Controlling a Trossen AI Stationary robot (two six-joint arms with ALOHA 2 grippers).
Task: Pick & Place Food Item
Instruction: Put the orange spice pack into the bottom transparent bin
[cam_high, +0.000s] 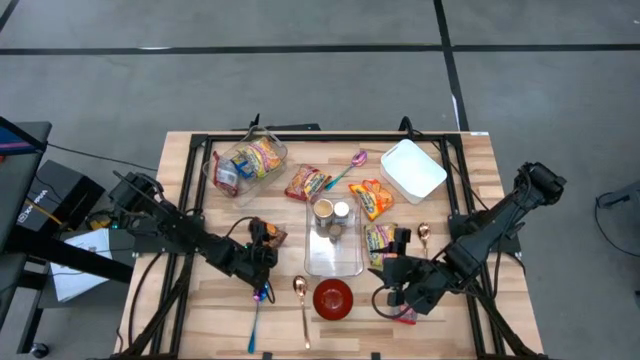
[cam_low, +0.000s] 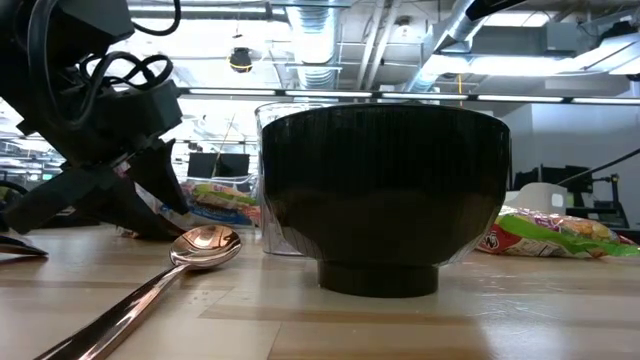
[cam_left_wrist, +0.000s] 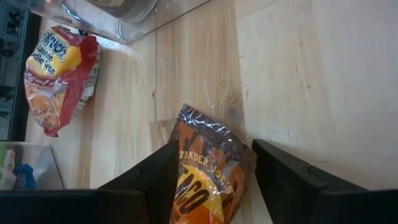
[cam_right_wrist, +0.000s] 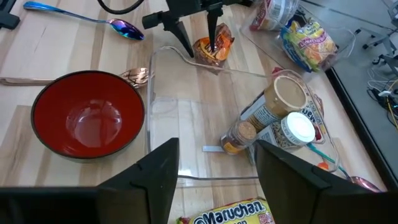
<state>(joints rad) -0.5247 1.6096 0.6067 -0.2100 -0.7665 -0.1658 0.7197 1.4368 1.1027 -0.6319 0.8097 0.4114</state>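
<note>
Taco packet: left gripper half-closed astride it (not yet pinched), should centre before squeezing; right gripper waits part-open, empty.

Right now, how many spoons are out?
4: a copper spoon left of the red bowl, an iridescent one by the left gripper, a pink one near the white container, a copper one by the right arm. More may be hidden.
</note>
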